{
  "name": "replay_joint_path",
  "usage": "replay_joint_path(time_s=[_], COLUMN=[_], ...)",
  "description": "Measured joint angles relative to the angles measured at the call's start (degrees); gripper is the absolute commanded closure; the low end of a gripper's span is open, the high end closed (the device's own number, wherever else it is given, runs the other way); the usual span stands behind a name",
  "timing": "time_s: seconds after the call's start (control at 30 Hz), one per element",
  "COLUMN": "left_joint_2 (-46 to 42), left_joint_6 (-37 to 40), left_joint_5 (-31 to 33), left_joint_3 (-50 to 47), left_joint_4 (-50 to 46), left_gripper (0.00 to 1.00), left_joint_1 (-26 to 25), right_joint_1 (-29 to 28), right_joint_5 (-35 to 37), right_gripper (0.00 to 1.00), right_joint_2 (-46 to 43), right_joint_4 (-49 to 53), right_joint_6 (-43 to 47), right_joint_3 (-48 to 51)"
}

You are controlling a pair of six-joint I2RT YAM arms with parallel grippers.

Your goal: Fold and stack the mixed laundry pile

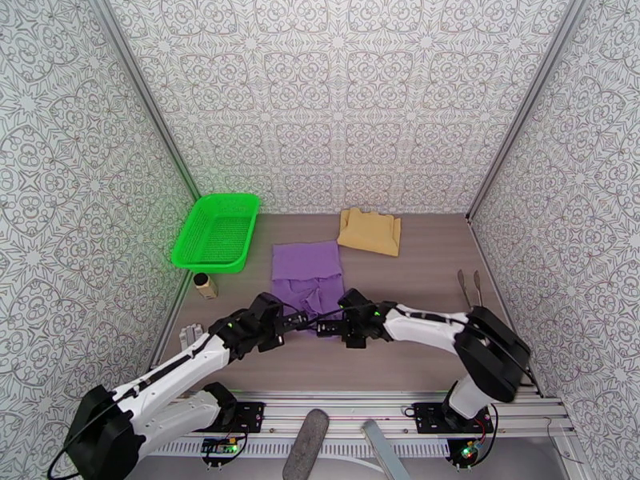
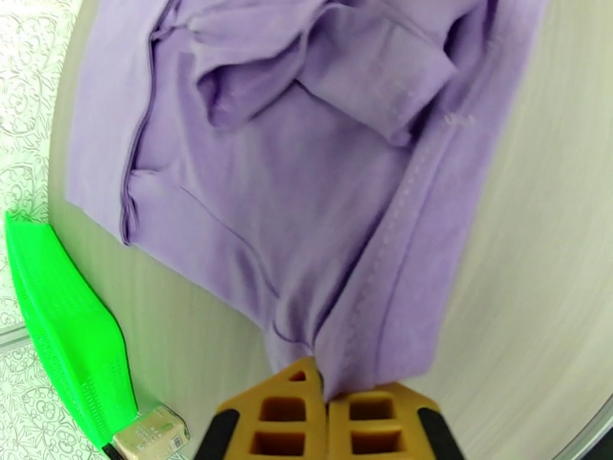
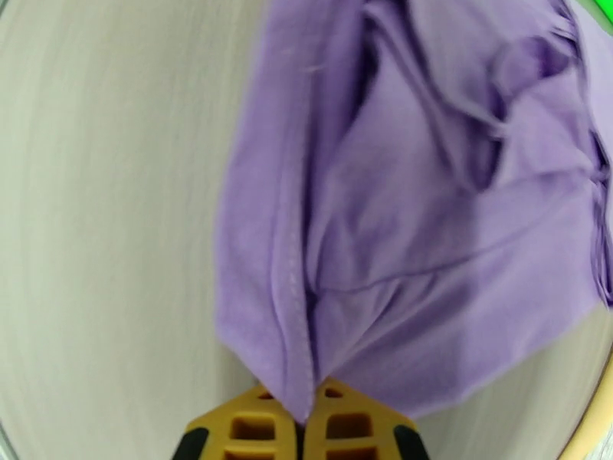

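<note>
We note wood-grain worktop (image 1: pixel 424 282): green basket (image 1: pixel 220 234) back left, purple T-shirt (image 1: pixel 304 266) centre, mustard garment (image 1: pixel 370 231) behind it.

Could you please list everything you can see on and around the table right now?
T-shirt: one, purple, table centre.
Garment: one, mustard-tan, folded, far side, right of the basket.
Basket: one, green mesh, far left.
Bottle: one, small, tan, in front of the basket.
Tongs: one pair, metal, right edge.
Grey item: one, left edge, unclear.
Left fingers: one pair, orange-tan, shut on the T-shirt's near edge.
Right fingers: one pair, orange-tan, shut on the same edge.
</note>
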State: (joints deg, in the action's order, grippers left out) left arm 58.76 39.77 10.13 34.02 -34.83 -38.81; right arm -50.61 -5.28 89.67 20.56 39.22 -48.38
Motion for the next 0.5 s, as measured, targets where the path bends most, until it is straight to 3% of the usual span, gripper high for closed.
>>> replay_joint_path(time_s=[0.1, 0.23, 0.5], left_joint_2=[-0.8, -1.0, -0.2], left_joint_6=[-2.4, -3.0, 2.1], left_joint_5=[1.9, 3.6, 1.4], left_joint_3=[0.1, 1.6, 10.2], left_joint_4=[-0.9, -3.0, -3.8], left_gripper=[1.00, 1.00, 1.00], left_joint_1=[-3.1, -2.6, 7.1], right_joint_1=[-0.3, -0.3, 3.3], right_joint_5=[0.6, 3.3, 7.5], right_gripper=[1.00, 1.00, 1.00], right_joint_2=[-4.5, -8.8, -8.0], right_joint_4=[0.1, 0.3, 1.8], right_joint_6=[-1.5, -2.4, -1.0], right_joint_3=[1.2, 0.9, -9.9])
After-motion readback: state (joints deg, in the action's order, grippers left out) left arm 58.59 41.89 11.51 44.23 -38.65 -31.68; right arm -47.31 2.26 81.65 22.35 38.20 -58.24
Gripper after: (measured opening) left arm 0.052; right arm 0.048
